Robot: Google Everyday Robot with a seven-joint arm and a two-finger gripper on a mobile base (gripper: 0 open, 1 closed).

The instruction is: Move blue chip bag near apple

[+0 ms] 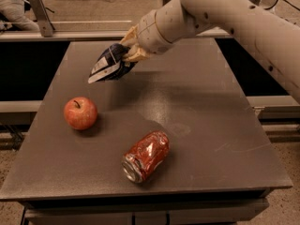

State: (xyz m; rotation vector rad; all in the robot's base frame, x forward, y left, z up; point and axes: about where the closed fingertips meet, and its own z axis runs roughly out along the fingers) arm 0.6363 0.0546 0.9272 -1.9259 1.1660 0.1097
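My gripper is shut on the blue chip bag, a crumpled navy foil bag with white markings and a pale sealed edge. It holds the bag in the air above the left middle of the grey table. The apple, red with a yellowish blush and a dark stem, sits on the table below and to the left of the bag, apart from it.
A crushed red can lies on its side near the table's front middle. My arm reaches in from the upper right. A rail and a metal post run behind the table's far edge.
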